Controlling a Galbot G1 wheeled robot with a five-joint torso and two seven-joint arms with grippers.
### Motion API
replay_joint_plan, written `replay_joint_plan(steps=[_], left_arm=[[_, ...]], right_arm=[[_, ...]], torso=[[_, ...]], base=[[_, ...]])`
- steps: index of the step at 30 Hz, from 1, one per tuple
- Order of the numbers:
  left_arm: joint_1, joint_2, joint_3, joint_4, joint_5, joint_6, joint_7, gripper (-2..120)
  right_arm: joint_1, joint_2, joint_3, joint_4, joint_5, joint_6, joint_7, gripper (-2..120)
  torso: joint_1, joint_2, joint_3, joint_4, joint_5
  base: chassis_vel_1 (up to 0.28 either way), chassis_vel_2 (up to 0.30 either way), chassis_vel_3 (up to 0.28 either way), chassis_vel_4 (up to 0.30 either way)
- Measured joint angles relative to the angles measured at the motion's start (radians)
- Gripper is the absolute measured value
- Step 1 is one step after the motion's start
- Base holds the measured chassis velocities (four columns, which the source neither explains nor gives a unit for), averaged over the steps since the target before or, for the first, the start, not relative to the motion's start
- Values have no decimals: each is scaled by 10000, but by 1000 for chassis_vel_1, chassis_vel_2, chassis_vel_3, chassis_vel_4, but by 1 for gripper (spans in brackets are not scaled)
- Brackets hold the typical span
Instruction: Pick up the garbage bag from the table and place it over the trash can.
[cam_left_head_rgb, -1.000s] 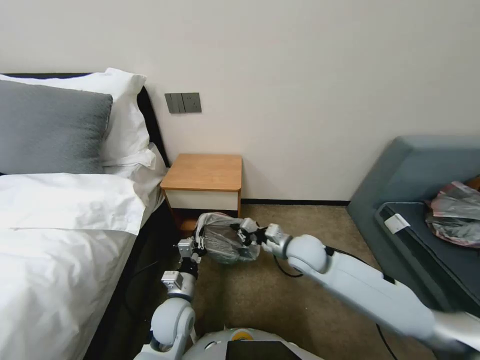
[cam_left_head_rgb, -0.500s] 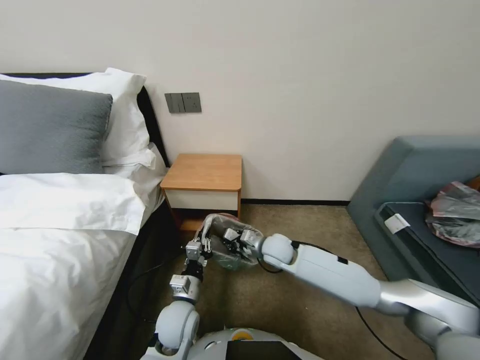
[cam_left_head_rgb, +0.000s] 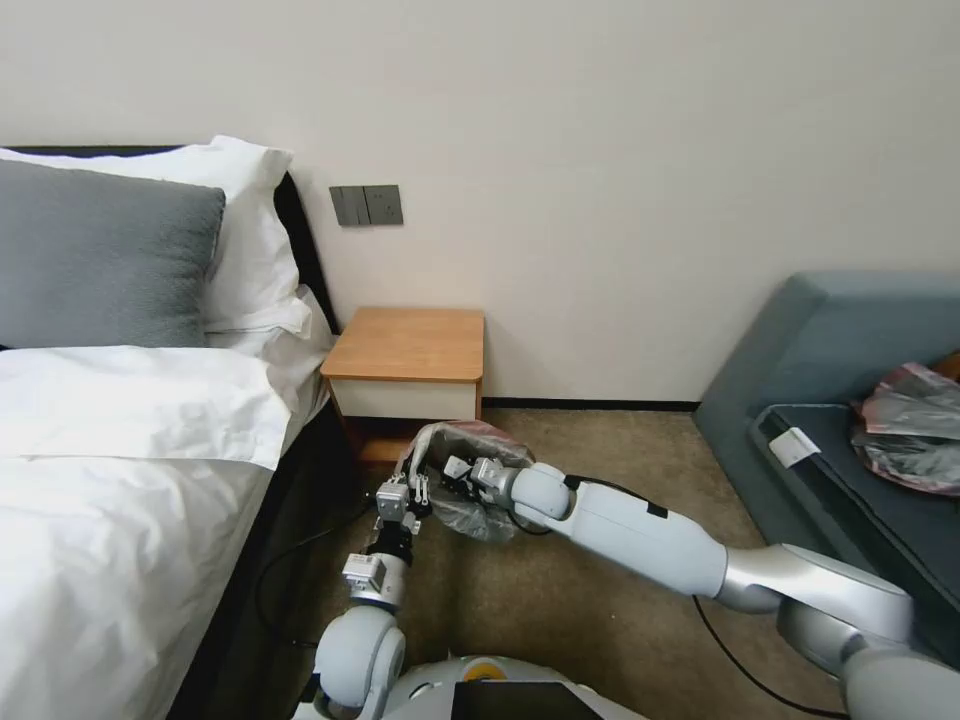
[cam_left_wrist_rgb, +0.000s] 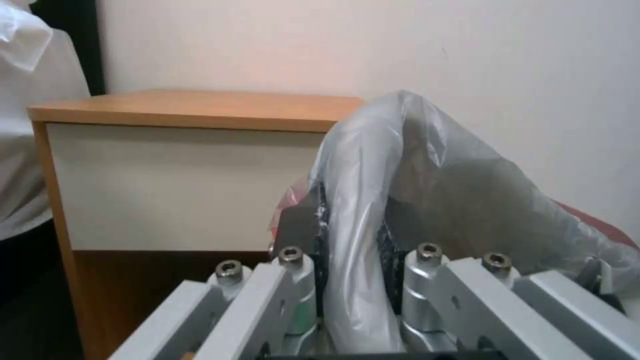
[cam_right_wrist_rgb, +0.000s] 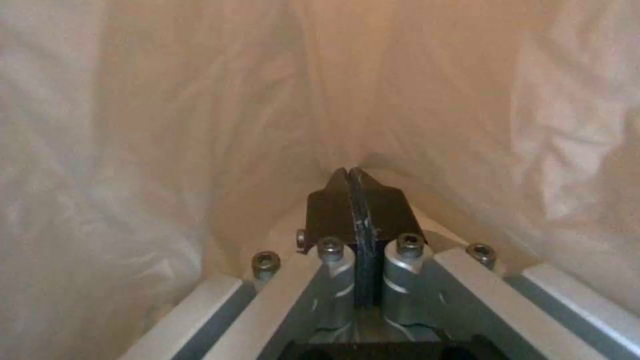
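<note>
Below table: left jaws clamp garbage bag.

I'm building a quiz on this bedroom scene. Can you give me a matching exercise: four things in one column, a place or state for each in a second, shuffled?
Things:
1. garbage bag
2. table
3. right gripper
4. bag heap

Places or states:
A. lying on the blue sofa
B. against the wall beside the bed
C. held by the left gripper, low over the carpet
D. inside the bag, fingers pressed together

Pairs: 1-C, 2-B, 3-D, 4-A
</note>
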Motion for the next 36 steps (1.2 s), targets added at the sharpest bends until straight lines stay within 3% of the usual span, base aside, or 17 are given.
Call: replay_joint_plan(steps=[6,13,17,19,20,23,24,28,31,36], left_arm=[[-15,-69,-69,169,-74,158,-176,11],[-132,-114,-341,239,-765,724,-790,11],[-143,-121,-379,171,-1350,1153,-1238,11],[-133,-116,-372,87,-2035,1614,-1639,11],[-133,-116,-372,87,-2035,1614,-1639,11],[-128,-89,-345,7,-3259,2363,-2194,11],[-128,-89,-345,7,-3259,2363,-2194,11],[-195,-78,-426,108,-3871,2693,-2349,11],[-274,-85,-639,189,-4685,2988,-2452,11],[-369,12,-674,289,-5411,3177,-2433,11]], right_arm=[[-258,-239,300,474,0,22,0,0],[-1274,-1202,1380,1905,-24,168,-167,0],[-2082,-1844,2458,2673,-104,427,-277,0],[-2939,-2222,3614,3227,-197,668,-366,0],[-2939,-2222,3614,3227,-197,668,-366,0],[-4748,-2426,5496,4081,-518,1051,-192,0],[-4748,-2426,5496,4081,-518,1051,-192,0],[-5987,-2041,6525,4711,-854,1399,962,0],[-7759,-581,8088,5004,-1290,2282,1840,17],[-9295,482,9573,5158,-1339,2968,2047,32]], torso=[[0,0,0,0,-1],[0,0,0,-2,0],[0,0,-1,-1,-1],[0,0,0,1,0],[0,0,0,1,0],[0,0,-1,-5,0],[0,0,-1,-5,0],[0,1,-1,-2,-1],[0,1,-1,8,4],[-1,1,-1,-6,0]], base=[[0,0,0,0],[0,0,0,0],[0,0,0,0],[0,0,0,0],[0,0,0,0],[0,0,0,0],[0,0,0,0],[0,0,0,0],[0,0,0,0],[0,0,0,0]])
